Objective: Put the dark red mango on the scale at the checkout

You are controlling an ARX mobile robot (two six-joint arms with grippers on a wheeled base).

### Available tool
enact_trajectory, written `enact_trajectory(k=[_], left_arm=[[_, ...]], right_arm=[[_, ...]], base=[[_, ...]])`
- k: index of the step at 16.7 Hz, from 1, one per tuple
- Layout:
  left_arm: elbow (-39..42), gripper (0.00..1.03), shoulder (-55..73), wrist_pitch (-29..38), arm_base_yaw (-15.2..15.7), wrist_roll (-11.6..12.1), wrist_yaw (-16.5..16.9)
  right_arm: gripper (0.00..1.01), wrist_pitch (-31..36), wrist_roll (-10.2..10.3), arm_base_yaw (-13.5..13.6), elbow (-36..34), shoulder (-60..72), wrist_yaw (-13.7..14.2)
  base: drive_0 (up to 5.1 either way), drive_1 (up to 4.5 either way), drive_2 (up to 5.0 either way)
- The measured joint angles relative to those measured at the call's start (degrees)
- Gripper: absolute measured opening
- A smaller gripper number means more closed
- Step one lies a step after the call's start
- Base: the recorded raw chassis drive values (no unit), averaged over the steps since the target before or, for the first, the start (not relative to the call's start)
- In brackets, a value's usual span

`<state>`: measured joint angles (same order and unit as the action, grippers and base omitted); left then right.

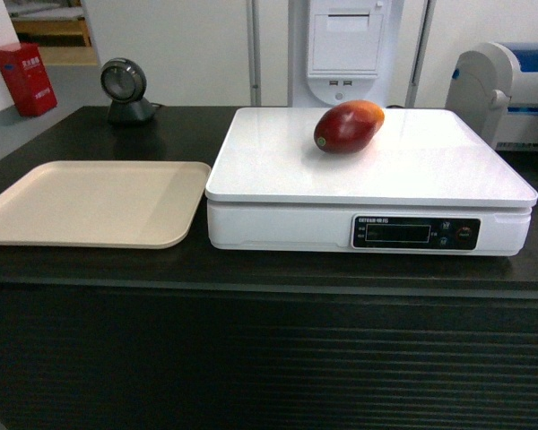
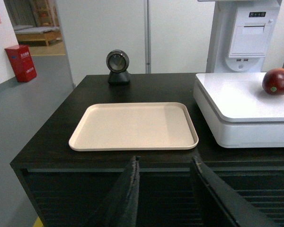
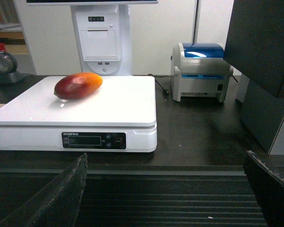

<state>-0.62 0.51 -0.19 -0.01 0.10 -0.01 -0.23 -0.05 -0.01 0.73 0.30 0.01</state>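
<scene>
The checkout [image 1: 251, 358], a long black counter with a ribbed front panel, lies ahead of both grippers and fills the lower part of every view. On its dark top, straight ahead of the right gripper [image 3: 165, 189], sits the scale [image 1: 368, 170], a white weighing platform on a white base with a black display strip facing the robot. Straight ahead of the left gripper [image 2: 165, 194] lies a beige tray [image 2: 132, 125], just beside the scale and to its left, not touching it. Beyond the right gripper and off to its right stands a white label printer with a blue lid [image 3: 201, 71], near the scale's far right corner. Past the tray, at the back of the counter, is a round barcode scanner [image 2: 118, 66] on a dark foot.

The dark red mango [image 1: 348, 125] rests on the scale's platform toward the far side, its orange-yellow end pointing away to the right, well apart from both grippers.

The left gripper hangs in front of the counter edge, jaws moderately apart, holding nothing. The right gripper's jaws are spread wide, also holding nothing and touching nothing.
</scene>
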Motion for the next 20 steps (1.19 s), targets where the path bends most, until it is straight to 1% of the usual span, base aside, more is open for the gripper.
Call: enact_trajectory(k=[1, 2, 3, 5, 6, 7, 20], left_arm=[[0.00, 0.46, 0.00, -0.02, 0.00, 0.00, 0.00], [0.00, 0.70, 0.00, -0.02, 0.00, 0.00, 0.00], [0.00, 0.77, 0.00, -0.02, 0.00, 0.00, 0.00], [0.00, 0.97, 0.00, -0.02, 0.00, 0.00, 0.00], [0.00, 1.00, 0.00, -0.02, 0.00, 0.04, 0.00], [0.00, 0.97, 0.00, 0.00, 0.00, 0.04, 0.00], [0.00, 0.98, 0.00, -0.02, 0.00, 0.04, 0.00]], right_arm=[[0.98, 0.00, 0.00, 0.00, 0.00, 0.00, 0.00], [0.98, 0.00, 0.00, 0.00, 0.00, 0.00, 0.00], [0.98, 0.00, 0.00, 0.00, 0.00, 0.00, 0.00], [0.98, -0.02, 0.00, 0.00, 0.00, 0.00, 0.00], [0.98, 0.00, 0.00, 0.00, 0.00, 0.00, 0.00], [0.98, 0.00, 0.00, 0.00, 0.00, 0.00, 0.00], [0.98, 0.00, 0.00, 0.00, 0.00, 0.00, 0.00]], base=[[0.0, 0.00, 0.0], [0.0, 0.00, 0.0], [0.0, 0.00, 0.0], [0.0, 0.00, 0.0], [0.0, 0.00, 0.0], [0.0, 0.00, 0.0], [0.0, 0.00, 0.0]])
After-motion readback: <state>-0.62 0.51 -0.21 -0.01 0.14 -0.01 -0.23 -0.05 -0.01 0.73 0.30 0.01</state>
